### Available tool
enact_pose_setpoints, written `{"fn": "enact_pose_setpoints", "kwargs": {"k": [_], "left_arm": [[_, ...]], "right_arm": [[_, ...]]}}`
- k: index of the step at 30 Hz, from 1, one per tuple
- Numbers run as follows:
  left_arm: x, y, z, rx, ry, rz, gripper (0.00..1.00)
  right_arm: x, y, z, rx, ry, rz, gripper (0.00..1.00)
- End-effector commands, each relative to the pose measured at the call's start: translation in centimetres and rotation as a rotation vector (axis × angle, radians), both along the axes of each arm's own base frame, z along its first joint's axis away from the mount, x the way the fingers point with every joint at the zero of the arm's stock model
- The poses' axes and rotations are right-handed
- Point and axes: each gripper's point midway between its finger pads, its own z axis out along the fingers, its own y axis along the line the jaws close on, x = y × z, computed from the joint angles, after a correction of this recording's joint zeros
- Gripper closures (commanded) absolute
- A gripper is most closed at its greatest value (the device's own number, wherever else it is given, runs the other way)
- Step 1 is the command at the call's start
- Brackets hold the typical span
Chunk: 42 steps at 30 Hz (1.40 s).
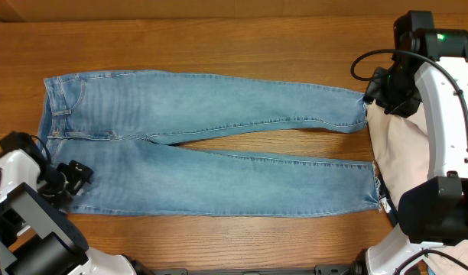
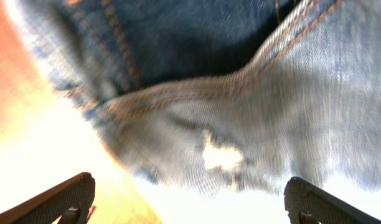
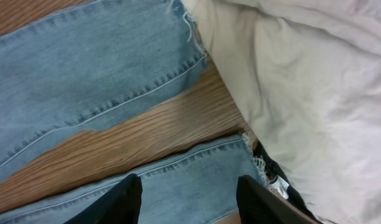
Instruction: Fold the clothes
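**A:** Garment position?

**B:** Light blue denim jeans (image 1: 219, 114) lie flat on the brown wooden table (image 1: 219, 42). The waistband points left and both legs run right, slightly splayed. The long axis is left-to-right.

**A:** Left arm?

**B:** The left gripper (image 1: 72, 176) sits at the jeans' waist end, at the near corner. Its fingers are apart and grip nothing, with the denim edge just ahead of them.

**A:** Hem end?

**B:** The right gripper (image 3: 190, 202) hovers over the jeans' frayed cuffs, above the gap between the legs. Its fingers are spread and hold nothing. A cream fabric pile (image 1: 394, 145) butts against the hems.

**A:** What does the next move turn on?

**B:** Each arm is nearest its own end of the jeans. My judgement is that a fold either laps one leg across the other or carries the hems leftward along that axis.
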Motion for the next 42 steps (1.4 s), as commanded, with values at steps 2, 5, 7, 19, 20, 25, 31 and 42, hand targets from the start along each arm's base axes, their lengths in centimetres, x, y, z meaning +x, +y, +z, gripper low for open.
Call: {"fn": "enact_pose_setpoints", "kwargs": {"k": [2, 5, 7, 19, 20, 25, 31, 42], "left_arm": [[1.2, 2.1, 4.0, 0.042, -0.058, 0.045, 0.0], [1.6, 1.8, 6.1, 0.052, -0.126, 0.026, 0.0], [2.2, 1.0, 7.8, 0.047, -0.203, -0.003, 0.0], [3.5, -2.9, 14.6, 0.074, -0.45, -0.157, 0.0], [3.5, -3.1, 14.6, 0.073, -0.451, -0.165, 0.0], [4.0, -3.9, 14.5, 0.064, -0.449, -0.197, 0.0], [4.5, -4.2, 14.6, 0.069, -0.457, -0.218, 0.0], [4.6, -4.2, 14.4, 0.066, -0.454, -0.218, 0.0]], "right_arm": [[-0.4, -0.2, 3.7, 0.054, -0.13, -0.023, 0.45], [-1.1, -0.4, 6.2, 0.083, -0.216, -0.042, 0.36], [-2.0, -0.7, 7.6, 0.092, -0.251, -0.057, 0.34], [-7.4, 0.7, 8.6, 0.162, -0.257, -0.164, 0.33], [-7.8, 0.9, 8.1, 0.174, -0.248, -0.165, 0.33], [-10.7, 2.5, 3.8, 0.256, -0.168, -0.228, 0.33], [-14.5, 3.8, -2.1, 0.312, -0.082, -0.351, 0.34], [-18.7, 5.6, -11.3, 0.387, 0.066, -0.574, 0.34]]}}
